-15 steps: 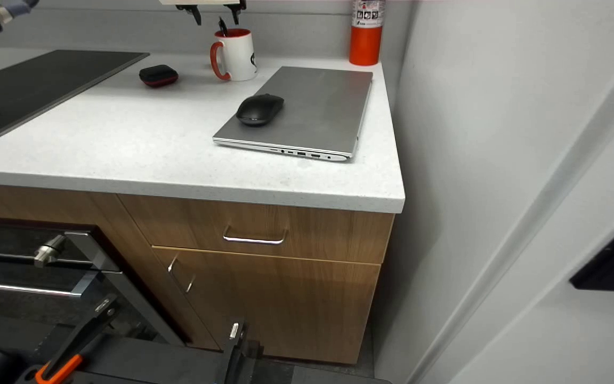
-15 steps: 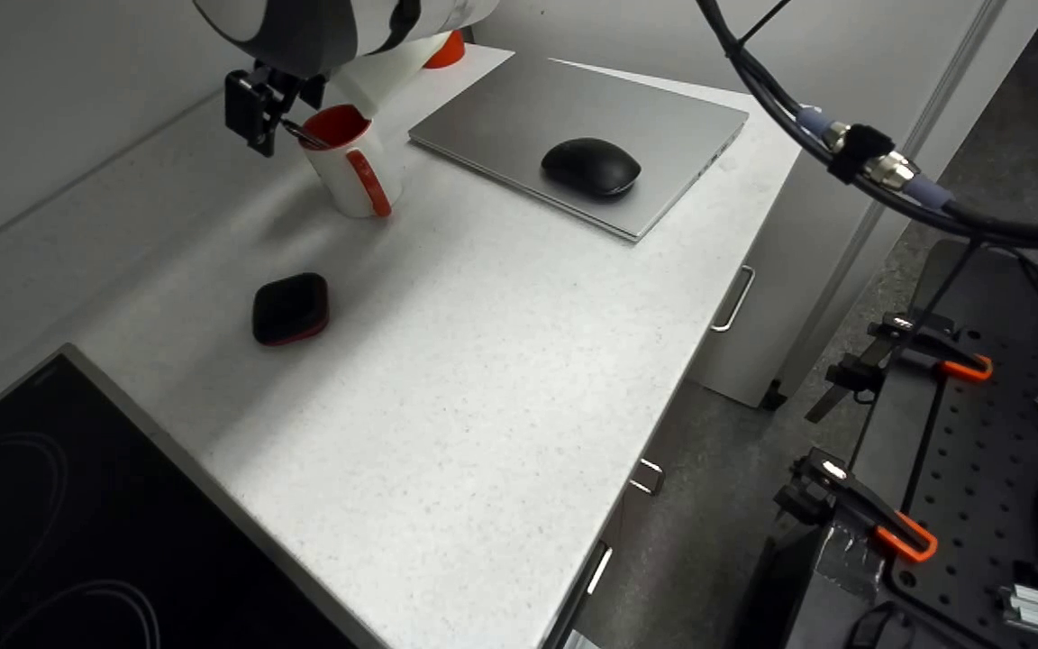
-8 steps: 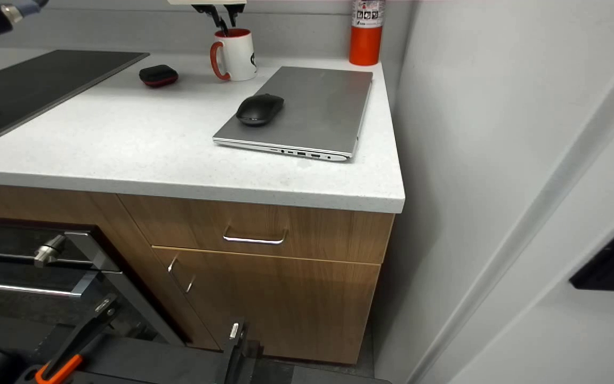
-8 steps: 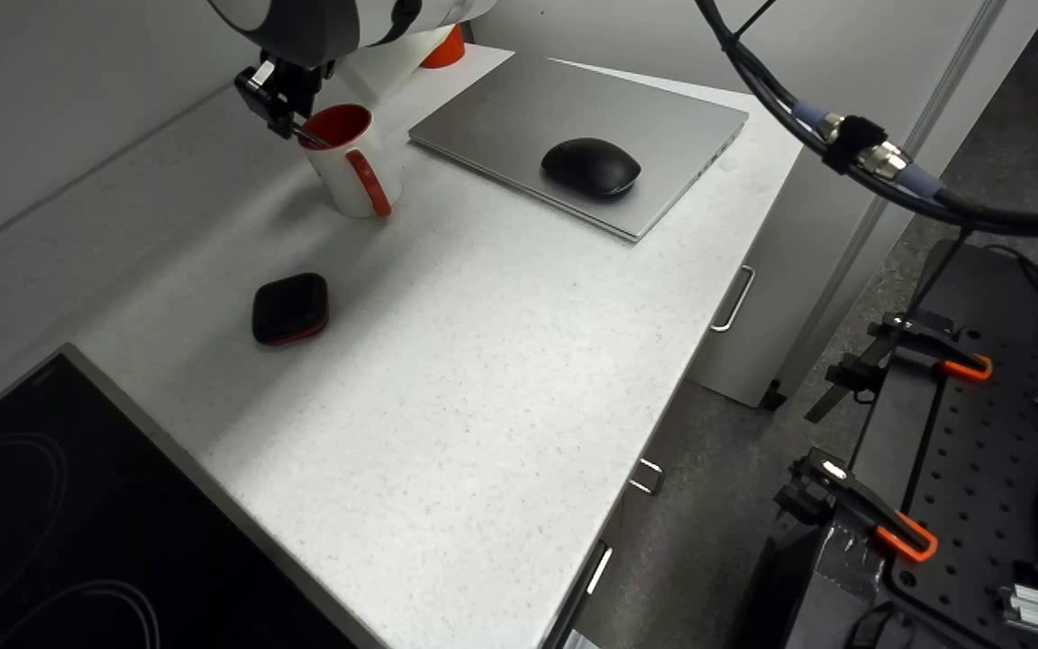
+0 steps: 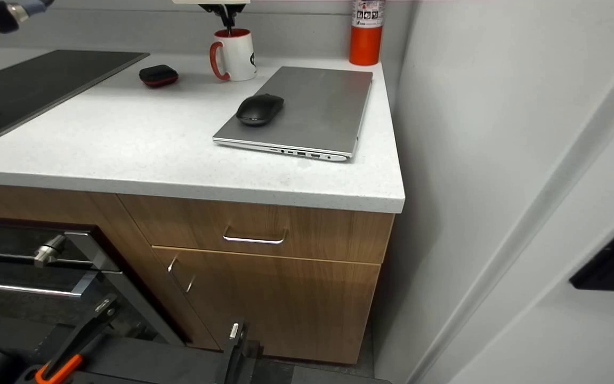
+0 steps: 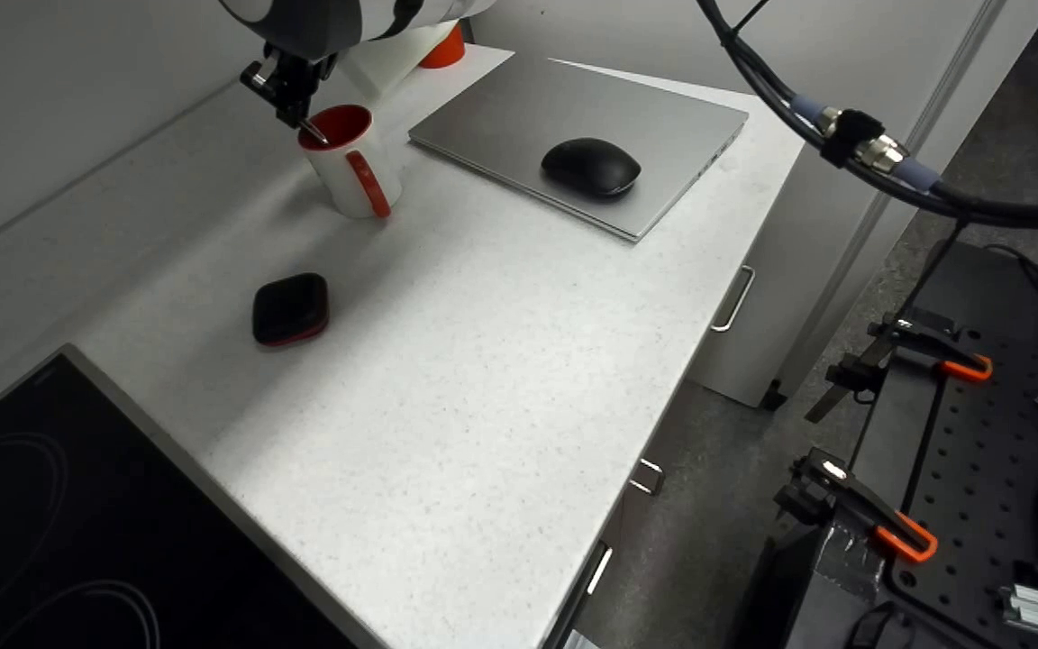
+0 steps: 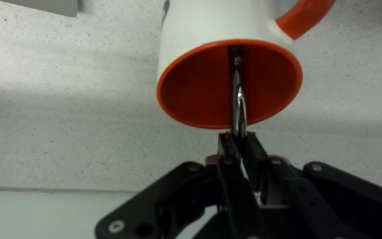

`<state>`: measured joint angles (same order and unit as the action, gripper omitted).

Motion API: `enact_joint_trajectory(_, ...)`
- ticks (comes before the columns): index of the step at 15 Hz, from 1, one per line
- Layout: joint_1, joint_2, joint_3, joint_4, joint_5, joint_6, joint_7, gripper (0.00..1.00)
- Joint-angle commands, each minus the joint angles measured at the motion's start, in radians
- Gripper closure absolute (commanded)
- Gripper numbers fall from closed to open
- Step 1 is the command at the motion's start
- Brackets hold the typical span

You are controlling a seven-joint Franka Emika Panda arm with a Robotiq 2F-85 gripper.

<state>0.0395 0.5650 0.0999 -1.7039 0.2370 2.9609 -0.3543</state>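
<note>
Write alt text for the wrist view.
Black jaws grip a slim shiny object that reaches into a white mug with a red inside and handle. The mug stands on a speckled counter; the corner of a grey laptop shows at top left.

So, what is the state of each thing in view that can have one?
White red-handled mug: upright
Slim shiny silvery stick: gripped, reaching into the mug
Black two-fingered gripper: shut on the stick
Flat grey laptop: closed
Rounded black mouse: resting on the laptop
Small black-and-red case: closed
Brown wooden drawer: shut
Wooden cupboard door: shut
Flat black cooktop: heat unclear
</note>
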Motion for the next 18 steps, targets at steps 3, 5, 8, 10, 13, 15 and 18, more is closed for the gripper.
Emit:
enact_joint_trajectory(3,-0.004,-0.125,0.007,-0.109,-0.002,0.074,-0.025,0.97)
enact_joint_trajectory(5,0.002,-0.168,-0.003,-0.145,-0.005,0.104,-0.017,0.97)
enact_joint_trajectory(8,-0.012,-0.234,0.007,-0.213,0.008,0.124,-0.021,0.97)
enact_joint_trajectory(10,-0.005,-0.29,-0.007,-0.271,0.003,0.136,-0.011,0.97)
enact_joint_trajectory(13,-0.014,-0.369,0.004,-0.354,0.013,0.187,-0.022,0.97)
enact_joint_trajectory(15,-0.009,-0.412,-0.005,-0.403,0.008,0.218,-0.013,0.97)
enact_joint_trajectory(18,-0.005,-0.471,-0.012,-0.458,0.002,0.187,-0.006,0.97)
